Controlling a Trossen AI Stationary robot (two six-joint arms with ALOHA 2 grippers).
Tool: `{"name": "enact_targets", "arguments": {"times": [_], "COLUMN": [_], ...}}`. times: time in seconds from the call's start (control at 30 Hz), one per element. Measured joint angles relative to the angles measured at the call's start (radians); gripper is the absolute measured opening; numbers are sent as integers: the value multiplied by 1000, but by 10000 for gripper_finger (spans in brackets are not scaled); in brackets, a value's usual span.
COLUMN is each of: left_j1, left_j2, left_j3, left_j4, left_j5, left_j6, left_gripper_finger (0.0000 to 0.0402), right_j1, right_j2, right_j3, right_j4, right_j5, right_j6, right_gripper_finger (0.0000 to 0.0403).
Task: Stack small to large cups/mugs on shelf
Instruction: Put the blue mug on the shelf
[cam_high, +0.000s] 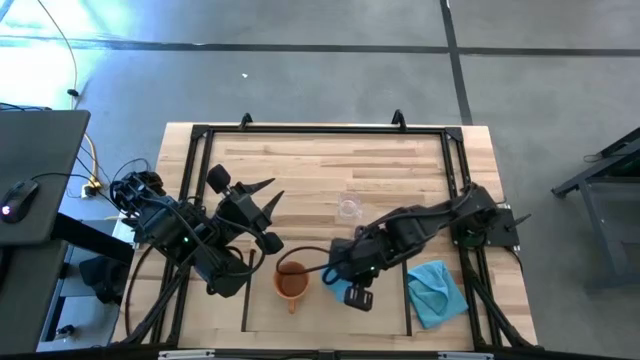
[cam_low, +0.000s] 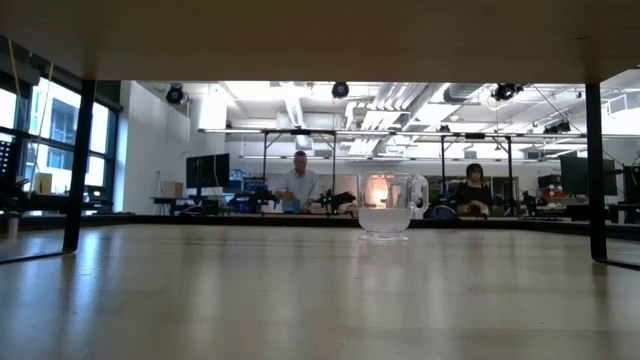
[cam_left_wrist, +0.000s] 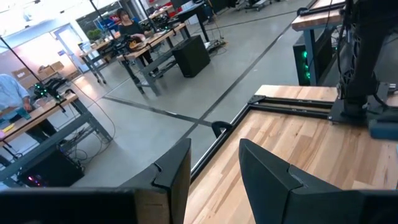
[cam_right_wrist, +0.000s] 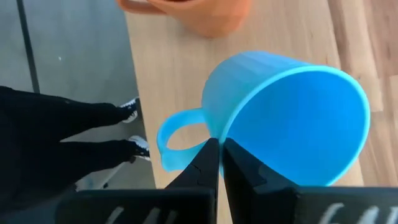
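— So how far are you?
— Your right gripper (cam_right_wrist: 221, 163) pinches the blue mug (cam_right_wrist: 292, 118) by its rim, just beside the orange mug (cam_high: 291, 282) on the shelf (cam_high: 385, 310).
— And what's left?
— The glass cup (cam_high: 348, 208) waits farther back. Your left gripper (cam_high: 262, 215) hangs open.

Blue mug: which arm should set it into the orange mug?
Right. Its claw is shut on the blue mug's rim, close beside the orange mug; the left claw is open and empty.
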Motion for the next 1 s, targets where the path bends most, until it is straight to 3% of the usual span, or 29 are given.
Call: {"name": "enact_targets", "arguments": {"times": [1.0], "left_j1": [0], "left_j2": [-10], "left_j3": [0], "left_j4": [0], "left_j5": [2], "left_j6": [31], "left_gripper_finger": [124], "right_j1": [25], "right_j2": [23], "right_j3": [-1], "right_j4": [30], "right_j5": [-9], "right_j6": [33], "right_gripper_finger": [0]}}
